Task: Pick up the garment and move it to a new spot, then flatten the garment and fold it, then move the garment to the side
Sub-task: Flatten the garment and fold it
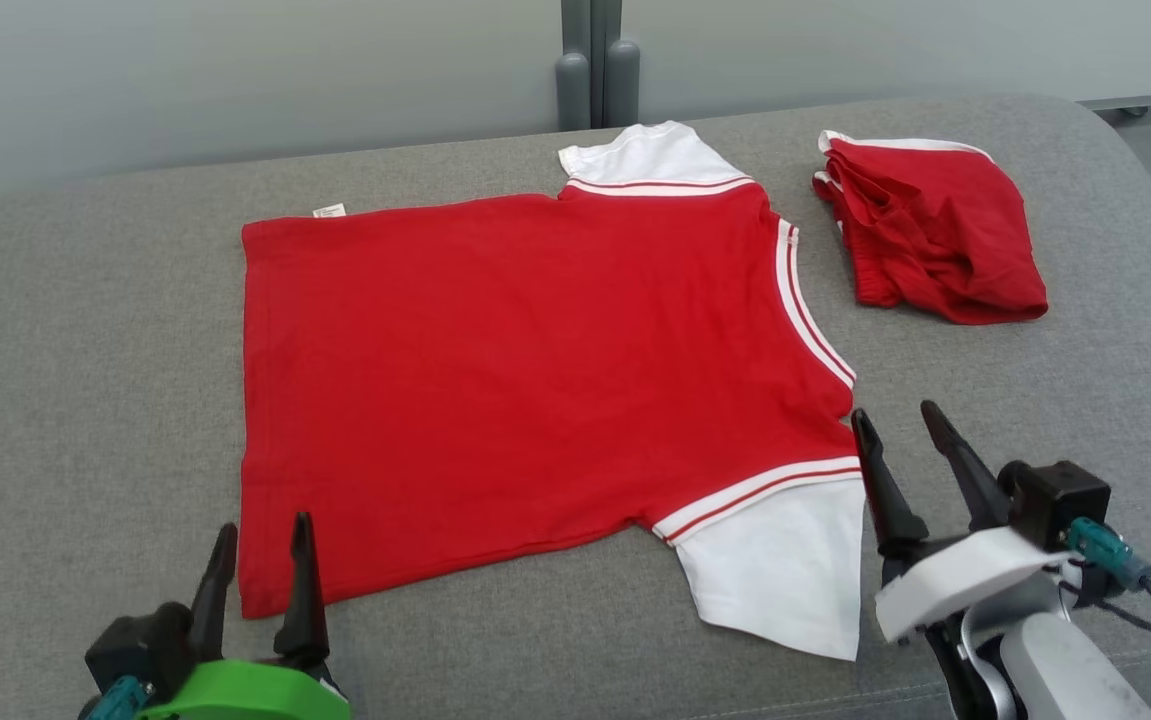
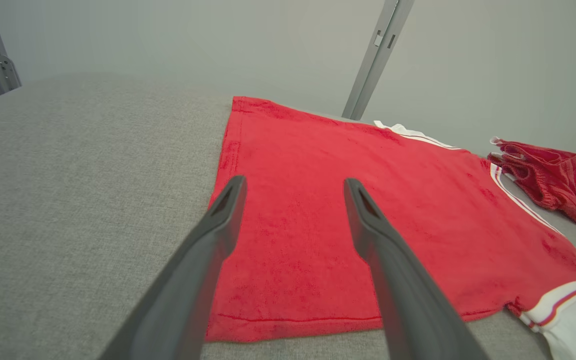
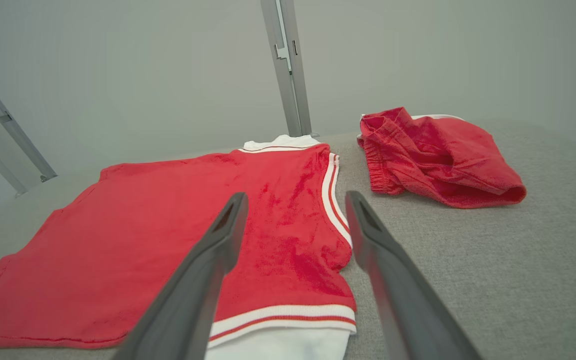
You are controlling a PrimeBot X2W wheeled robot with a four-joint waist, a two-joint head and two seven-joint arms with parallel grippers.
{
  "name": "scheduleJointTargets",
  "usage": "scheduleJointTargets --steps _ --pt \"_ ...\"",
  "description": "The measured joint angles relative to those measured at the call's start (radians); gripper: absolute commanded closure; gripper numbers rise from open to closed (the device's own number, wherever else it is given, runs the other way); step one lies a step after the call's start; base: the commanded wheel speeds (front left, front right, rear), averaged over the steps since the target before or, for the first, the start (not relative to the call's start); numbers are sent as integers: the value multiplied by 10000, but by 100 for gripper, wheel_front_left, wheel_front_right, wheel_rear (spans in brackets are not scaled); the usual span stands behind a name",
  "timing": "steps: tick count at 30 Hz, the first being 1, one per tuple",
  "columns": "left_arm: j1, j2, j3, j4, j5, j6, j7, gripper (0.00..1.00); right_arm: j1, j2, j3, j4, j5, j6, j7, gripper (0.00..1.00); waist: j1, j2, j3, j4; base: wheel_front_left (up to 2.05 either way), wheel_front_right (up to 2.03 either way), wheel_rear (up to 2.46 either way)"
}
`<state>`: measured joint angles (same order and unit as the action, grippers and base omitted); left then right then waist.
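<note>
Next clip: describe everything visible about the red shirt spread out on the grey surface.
The red shirt lies flat and unfolded on the grey padded surface, neckline toward the robot's right. Soft knit look, white short sleeves with red-and-white striped trim, a small white label at the hem. Mild wrinkles. It lies apart from the crumpled red garment.

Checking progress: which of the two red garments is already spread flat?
The red T-shirt with white sleeves, lying smooth mid-surface; the smaller red garment to its right sits bunched.
</note>
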<state>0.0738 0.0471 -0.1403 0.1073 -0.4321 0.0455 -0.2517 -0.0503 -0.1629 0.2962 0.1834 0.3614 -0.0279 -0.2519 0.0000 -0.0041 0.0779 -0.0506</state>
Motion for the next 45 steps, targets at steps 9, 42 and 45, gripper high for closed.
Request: scheduleJointTargets --steps 9,42,45 --pt "505 -2 -198 1034 -1632 92 265 0 1015 2 247 997 393 462 2 0 0 0 94 -42 0 0 0" --pt "-1166 -13 140 3018 -3628 249 821 0 947 721 972 2757 1825 1421 102 0 0 0 984 -248 0 0 0" --pt "-1286 -21 136 3081 -3624 213 685 0 825 700 1095 2803 1841 1421 92 51 0 0 1056 -201 0 0 0"
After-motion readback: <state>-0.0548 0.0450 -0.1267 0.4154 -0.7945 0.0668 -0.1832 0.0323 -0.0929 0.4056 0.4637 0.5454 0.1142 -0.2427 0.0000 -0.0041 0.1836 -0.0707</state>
